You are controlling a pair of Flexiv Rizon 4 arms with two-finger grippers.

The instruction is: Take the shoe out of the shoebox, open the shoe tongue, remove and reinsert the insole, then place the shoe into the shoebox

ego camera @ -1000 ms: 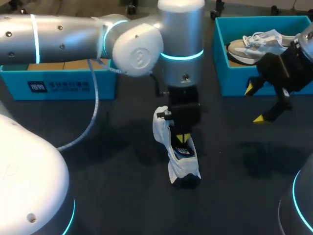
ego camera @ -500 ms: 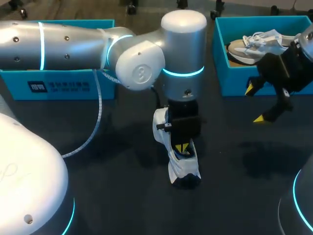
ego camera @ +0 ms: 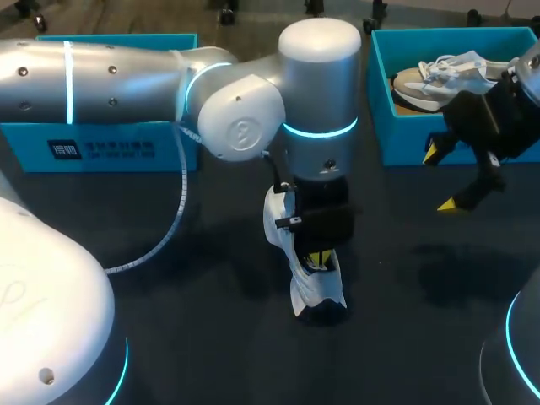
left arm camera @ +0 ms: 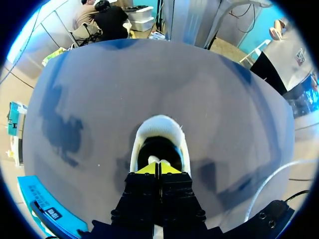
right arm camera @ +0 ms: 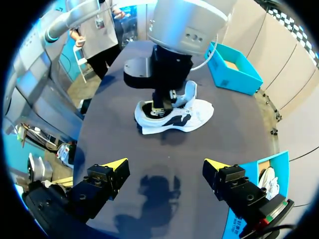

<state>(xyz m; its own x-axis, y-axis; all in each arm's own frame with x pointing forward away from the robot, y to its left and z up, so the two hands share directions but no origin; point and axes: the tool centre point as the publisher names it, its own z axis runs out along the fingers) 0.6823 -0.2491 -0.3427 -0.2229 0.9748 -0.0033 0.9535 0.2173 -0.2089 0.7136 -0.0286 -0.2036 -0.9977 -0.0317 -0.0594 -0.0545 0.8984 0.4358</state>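
Pushed the black, yellow-tipped left gripper (ego camera: 316, 256) lower and nearer, deeper into the open collar of the white fabric sneaker (ego camera: 308, 291). Brought the silver cylindrical wrist (ego camera: 319, 101) above it nearer and slightly right, covering more of the sneaker's far end than a second ago.

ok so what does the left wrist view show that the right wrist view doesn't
Only the left wrist view: a look straight into the shoe's opening, with the left gripper's yellow tips together inside; whether they pinch anything is unclear. Only the right wrist view: the shoe's side with its dark panel, the left arm above it, the right gripper open and clear of the shoe, a blue box beyond. Both: the white shoe on the dark table, left gripper in its opening.
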